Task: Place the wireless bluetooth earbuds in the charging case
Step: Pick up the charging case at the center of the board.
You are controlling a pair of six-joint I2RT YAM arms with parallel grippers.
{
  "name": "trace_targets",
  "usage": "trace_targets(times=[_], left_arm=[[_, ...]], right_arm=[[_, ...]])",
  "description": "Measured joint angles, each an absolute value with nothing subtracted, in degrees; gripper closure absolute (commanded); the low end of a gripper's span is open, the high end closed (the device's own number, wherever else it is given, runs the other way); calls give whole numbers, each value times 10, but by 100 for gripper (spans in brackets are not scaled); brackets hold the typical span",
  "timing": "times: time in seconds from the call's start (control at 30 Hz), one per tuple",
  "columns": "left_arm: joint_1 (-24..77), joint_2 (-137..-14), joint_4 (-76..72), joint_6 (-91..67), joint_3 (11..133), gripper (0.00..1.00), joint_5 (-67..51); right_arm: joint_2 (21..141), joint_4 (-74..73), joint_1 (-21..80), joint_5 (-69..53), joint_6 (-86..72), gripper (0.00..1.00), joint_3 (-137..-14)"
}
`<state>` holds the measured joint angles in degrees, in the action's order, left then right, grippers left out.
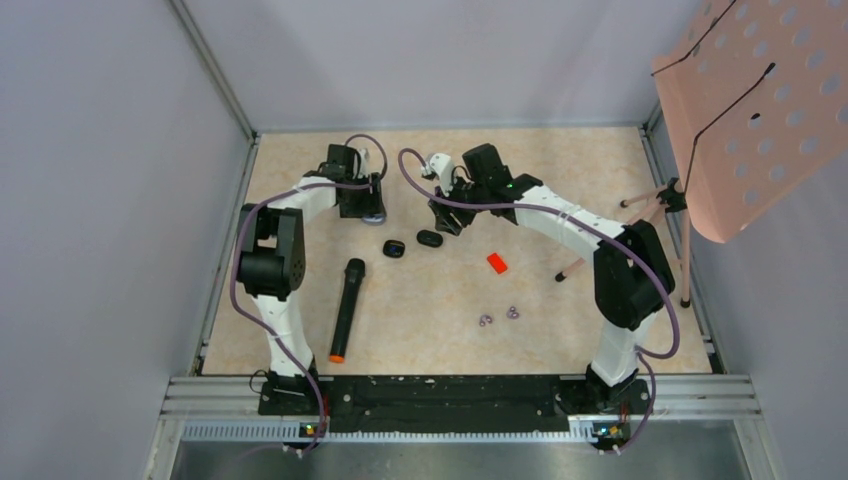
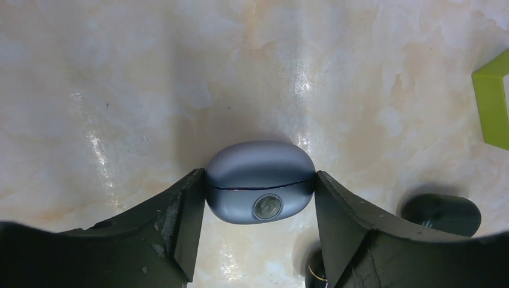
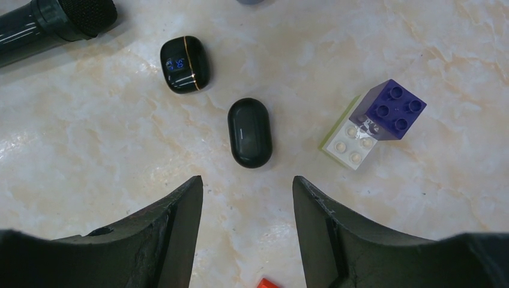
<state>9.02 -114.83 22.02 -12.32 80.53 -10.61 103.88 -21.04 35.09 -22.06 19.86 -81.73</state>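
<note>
Marbled beige worktop (image 1: pixel 560 180), pale walls (image 1: pixel 100 200) around. My left arm (image 1: pixel 300 198) stretches toward the far edge, left hand (image 2: pixel 260 198) pinching the grey case (image 2: pixel 260 177) from both sides; my right hand (image 3: pixel 247 198) hangs spread near a black case (image 3: pixel 249 132).

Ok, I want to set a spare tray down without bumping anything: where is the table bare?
Bare: the near middle between the microphone and the purple rings, and the far strip along the back wall. Crowded: the centre, where the left gripper grips the grey case, with the black display case, the black oval case and the red block nearby.
</note>
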Motion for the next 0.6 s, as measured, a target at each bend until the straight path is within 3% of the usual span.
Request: trace_targets(times=[0.1,0.23,0.5,0.6], left_arm=[[91,-1148,218,-124,805,74,-113],[91,-1136,205,-134,784,78,-139],[92,-1043,192,-162,722,80,-207],[92,-1008,176,-176,699,80,-239]], right_arm=[[1036,-210,351,-219,199,44,-813],[1025,-210,350,-219,199,44,-803],[1014,-210,347,-225,199,44,-794],[1014,-208,347,-238,198,40,-794]])
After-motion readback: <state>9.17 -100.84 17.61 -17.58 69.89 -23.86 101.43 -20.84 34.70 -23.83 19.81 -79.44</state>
